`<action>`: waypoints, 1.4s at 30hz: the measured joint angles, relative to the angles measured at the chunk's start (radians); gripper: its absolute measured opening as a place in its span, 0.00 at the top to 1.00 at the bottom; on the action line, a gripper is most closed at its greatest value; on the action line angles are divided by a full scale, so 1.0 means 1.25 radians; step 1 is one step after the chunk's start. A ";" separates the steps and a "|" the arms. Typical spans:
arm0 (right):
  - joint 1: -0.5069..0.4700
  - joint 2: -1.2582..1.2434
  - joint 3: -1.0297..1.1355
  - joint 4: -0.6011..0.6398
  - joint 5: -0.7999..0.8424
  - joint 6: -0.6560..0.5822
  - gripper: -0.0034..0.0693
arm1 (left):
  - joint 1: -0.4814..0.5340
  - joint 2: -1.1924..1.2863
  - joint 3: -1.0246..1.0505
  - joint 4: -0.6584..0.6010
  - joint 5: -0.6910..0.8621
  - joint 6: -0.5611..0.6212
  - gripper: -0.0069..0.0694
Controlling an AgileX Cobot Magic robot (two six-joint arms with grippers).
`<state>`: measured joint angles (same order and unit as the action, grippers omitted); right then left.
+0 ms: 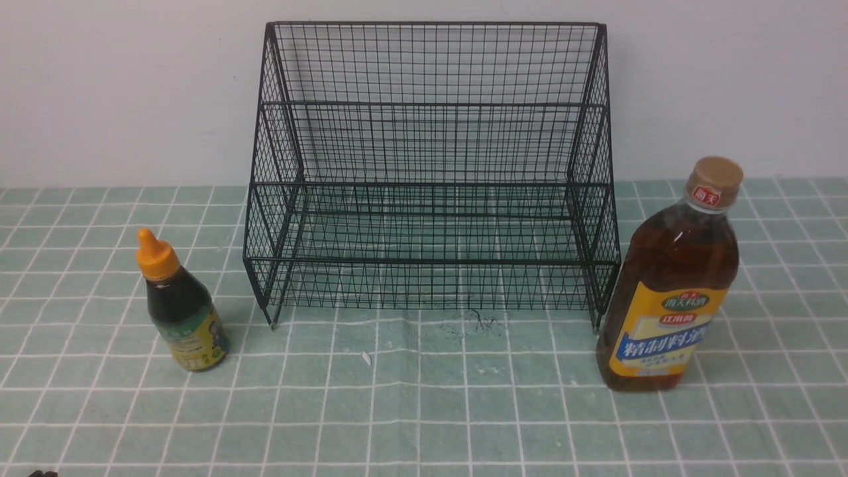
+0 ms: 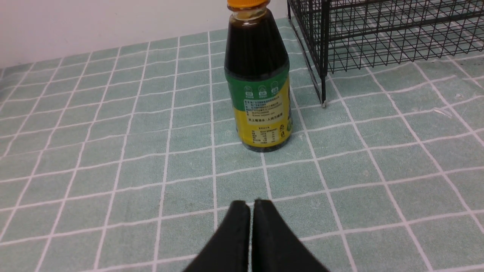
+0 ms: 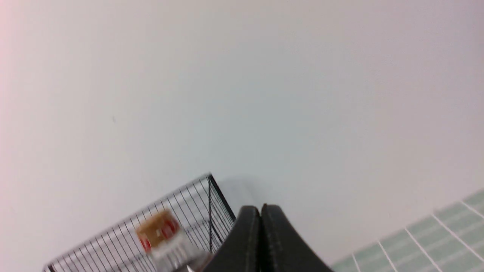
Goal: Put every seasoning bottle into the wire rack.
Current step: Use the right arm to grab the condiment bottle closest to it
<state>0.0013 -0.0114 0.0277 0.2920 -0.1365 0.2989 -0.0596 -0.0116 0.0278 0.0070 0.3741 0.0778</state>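
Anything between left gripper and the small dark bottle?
Nothing: left wrist view shows only bare checked cloth between the left gripper and small dark bottle.

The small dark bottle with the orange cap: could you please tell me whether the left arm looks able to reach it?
Probably yes. In the left wrist view the small dark bottle stands upright straight ahead of the left claw, with only bare cloth between; the shut claw must open first.
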 joint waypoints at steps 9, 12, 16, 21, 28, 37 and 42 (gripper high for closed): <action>0.000 -0.001 -0.045 -0.011 -0.088 0.055 0.97 | 0.000 0.000 0.000 0.000 0.000 0.000 0.92; 0.007 0.053 -0.214 -0.147 0.072 0.086 0.97 | 0.000 0.000 0.000 0.000 0.000 0.000 0.92; 0.050 0.233 -0.446 -0.275 0.302 0.075 0.97 | 0.000 0.000 0.000 0.000 0.000 0.000 0.92; 0.144 0.468 -0.641 -0.281 0.481 -0.040 0.97 | 0.000 0.000 0.000 0.000 0.000 0.000 0.92; 0.250 0.717 -0.766 -0.234 0.502 -0.169 0.96 | 0.000 0.000 0.000 0.000 0.000 0.000 0.92; 0.255 0.867 -0.783 -0.220 0.454 -0.174 0.49 | 0.000 0.000 0.000 0.000 0.001 0.000 0.92; 0.255 0.920 -0.783 -0.223 0.441 -0.175 0.21 | 0.000 0.000 0.000 0.000 0.001 0.000 0.92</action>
<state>0.3198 1.1388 -0.9516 0.0134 0.4151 0.0798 -0.0596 -0.0116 0.0278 0.0070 0.3752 0.0778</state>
